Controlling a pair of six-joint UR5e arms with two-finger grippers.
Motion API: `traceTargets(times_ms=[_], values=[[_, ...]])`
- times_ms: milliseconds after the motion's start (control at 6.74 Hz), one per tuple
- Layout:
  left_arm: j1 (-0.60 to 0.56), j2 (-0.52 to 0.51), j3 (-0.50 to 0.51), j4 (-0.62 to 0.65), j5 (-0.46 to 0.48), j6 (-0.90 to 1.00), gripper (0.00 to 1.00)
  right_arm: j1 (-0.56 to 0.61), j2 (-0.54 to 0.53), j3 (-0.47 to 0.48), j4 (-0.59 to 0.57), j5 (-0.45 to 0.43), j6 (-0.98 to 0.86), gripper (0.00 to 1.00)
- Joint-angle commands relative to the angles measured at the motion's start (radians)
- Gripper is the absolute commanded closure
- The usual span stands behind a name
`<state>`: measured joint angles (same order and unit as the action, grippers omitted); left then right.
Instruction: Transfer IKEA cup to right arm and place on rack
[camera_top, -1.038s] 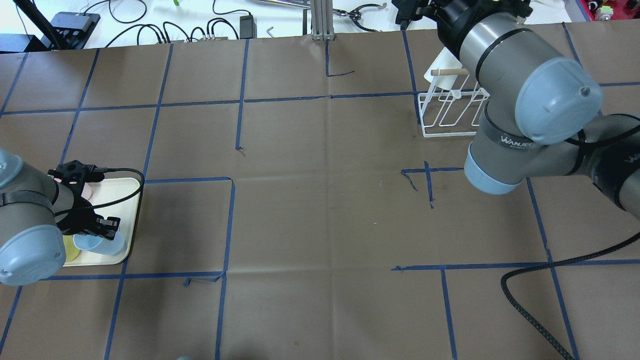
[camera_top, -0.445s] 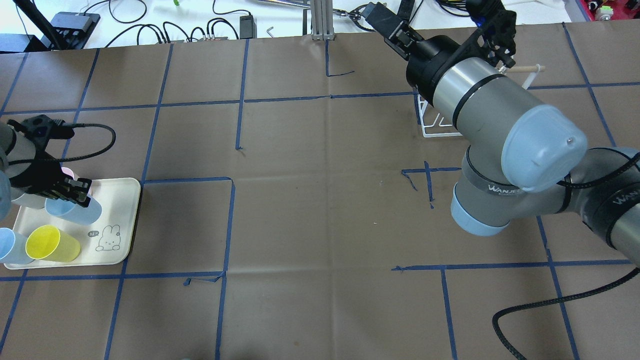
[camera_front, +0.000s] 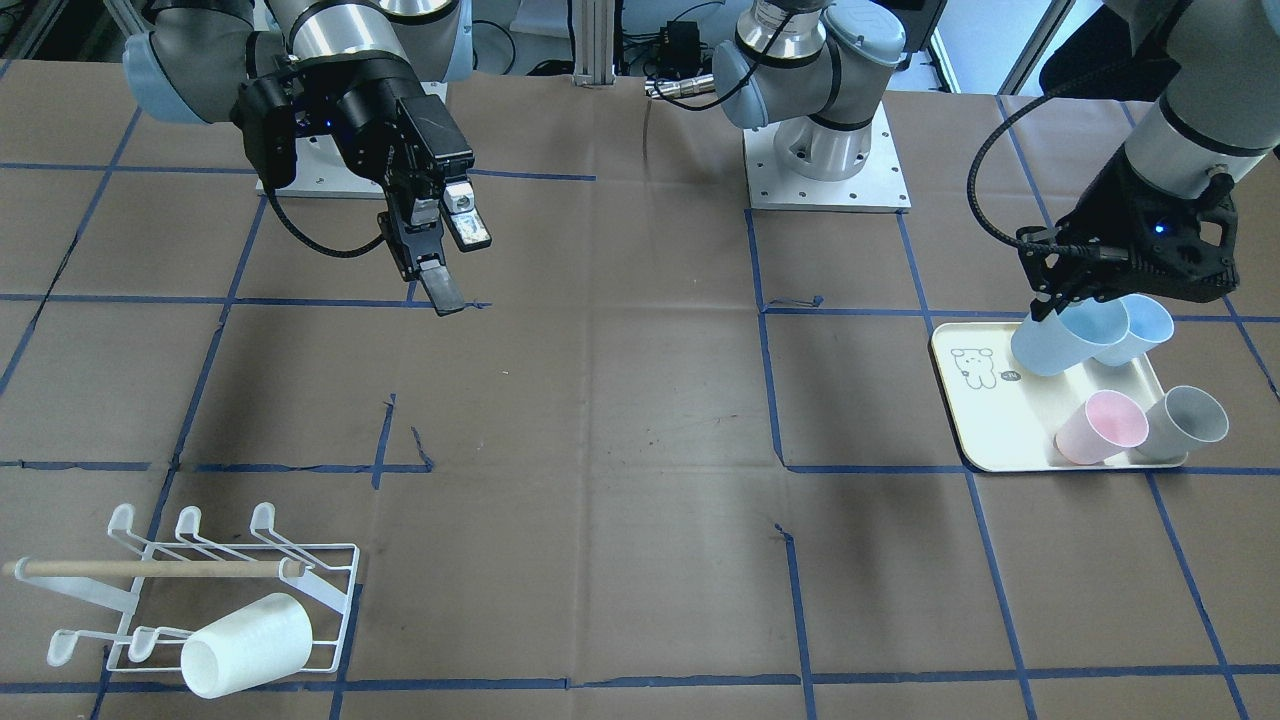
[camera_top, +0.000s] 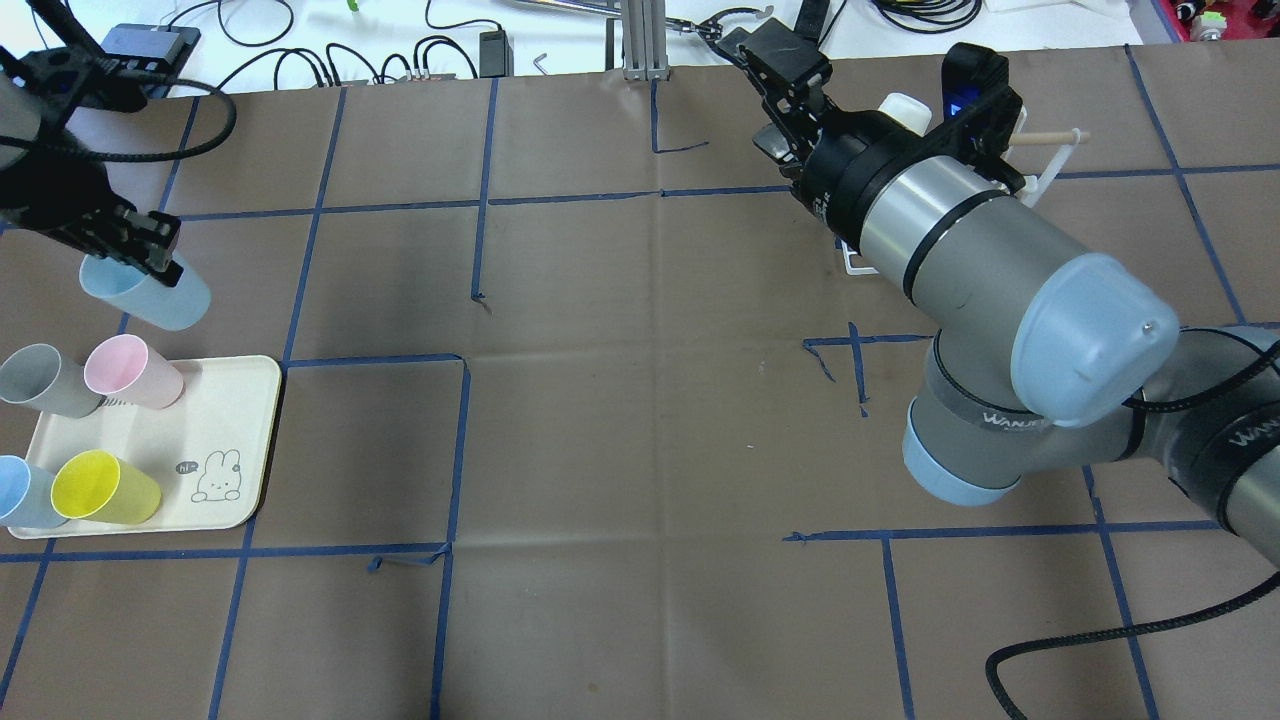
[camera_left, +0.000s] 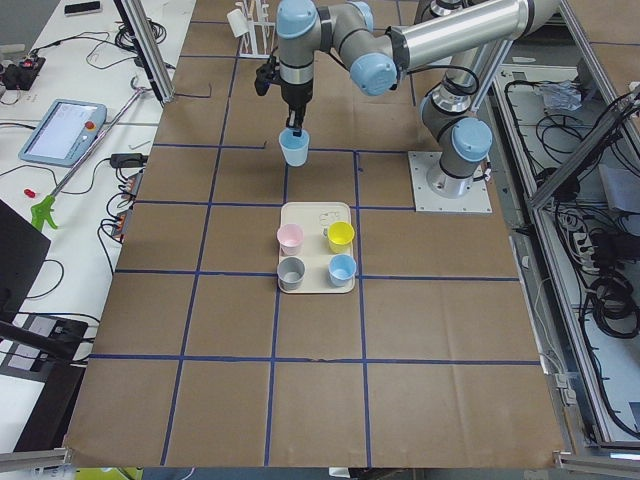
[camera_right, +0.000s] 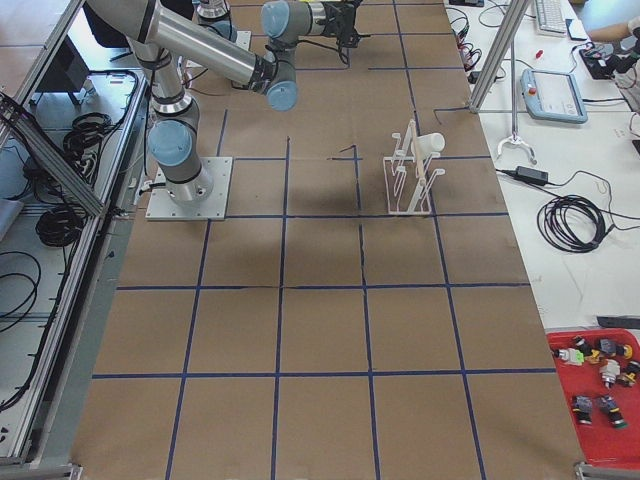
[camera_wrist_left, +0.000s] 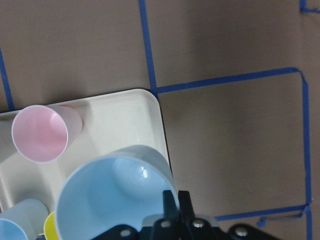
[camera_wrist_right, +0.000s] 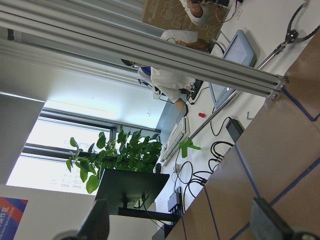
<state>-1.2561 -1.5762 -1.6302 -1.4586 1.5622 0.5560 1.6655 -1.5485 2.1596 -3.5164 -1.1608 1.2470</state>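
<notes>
Overhead: left claw (camera_top: 150, 255) clamped on blue cup (camera_top: 145, 292), airborne at 12 o'clock of tray (camera_top: 240, 440). Right claw (camera_front: 452, 260) gaping, empty, well apart. Handover and racking not yet done. Rack (camera_front: 330, 548), counter's 1 o'clock, carries one white cup (camera_front: 245, 630).

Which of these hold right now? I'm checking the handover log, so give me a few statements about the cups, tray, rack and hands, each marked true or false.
1. The left hand holds a light blue cup. True.
2. The rack is bare. False: a white cup is on it.
3. A yellow cup stands on the tray. True.
4. The right hand grips a cup. False: it is open and holds nothing.
</notes>
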Motion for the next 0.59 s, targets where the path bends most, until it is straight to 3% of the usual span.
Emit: traceTargets(times_ms=[0, 148, 445], values=[[-0.127, -0.050, 0.096, -0.020, -0.119, -0.088, 1.00, 0.000, -0.002, 0.016, -0.065, 0.015, 0.187, 0.00], [-0.170, -0.045, 0.084, -0.003, -0.263, -0.085, 1.00, 0.000, -0.002, 0.040, -0.067, 0.013, 0.283, 0.00], [-0.186, -0.030, 0.047, 0.157, -0.520, -0.056, 1.00, 0.000, 0.001, 0.059, -0.073, 0.000, 0.295, 0.00]])
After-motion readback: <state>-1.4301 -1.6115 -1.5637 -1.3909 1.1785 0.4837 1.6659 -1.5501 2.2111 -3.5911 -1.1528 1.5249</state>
